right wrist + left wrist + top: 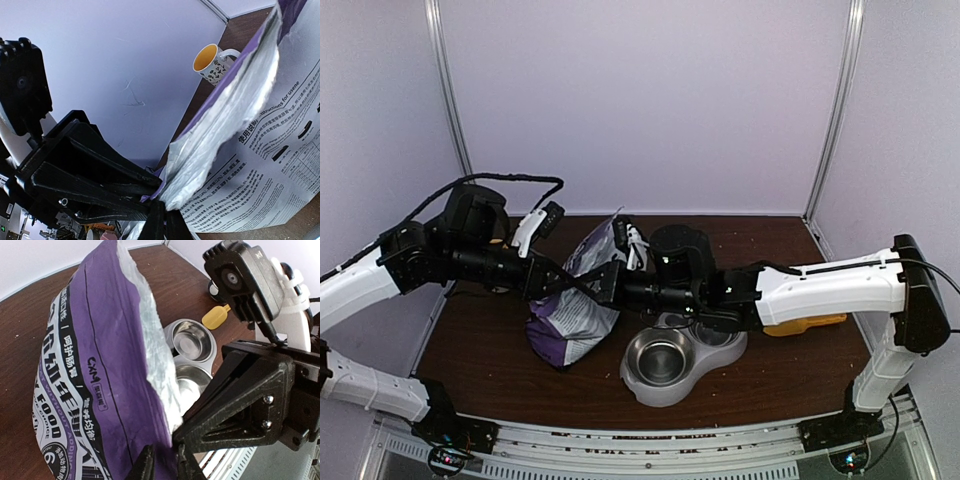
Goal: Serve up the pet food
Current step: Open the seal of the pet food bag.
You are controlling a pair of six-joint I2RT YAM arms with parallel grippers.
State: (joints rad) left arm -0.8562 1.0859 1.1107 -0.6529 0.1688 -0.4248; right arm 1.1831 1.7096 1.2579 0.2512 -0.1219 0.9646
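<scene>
The purple-and-white food bag (572, 310) stands on the brown table left of centre, its torn silver-lined top open. My left gripper (582, 283) is shut on the purple front edge of the bag's mouth (125, 390); its fingers (145, 466) pinch the film. My right gripper (612, 286) is shut on the opposite, white printed edge (260, 165), right against the left gripper. The two grippers almost touch at the bag's top corner. No kibble shows in any view; the inside of the bag is hidden. The double steel bowl (632, 378) stands in front right of the bag, and both cups look empty.
A yellow scoop (807, 324) lies on the table behind my right forearm; it also shows in the left wrist view (216, 316). A white mug with a yellow inside (212, 62) stands left of the bag near the left wall. Walls close in at the back and both sides.
</scene>
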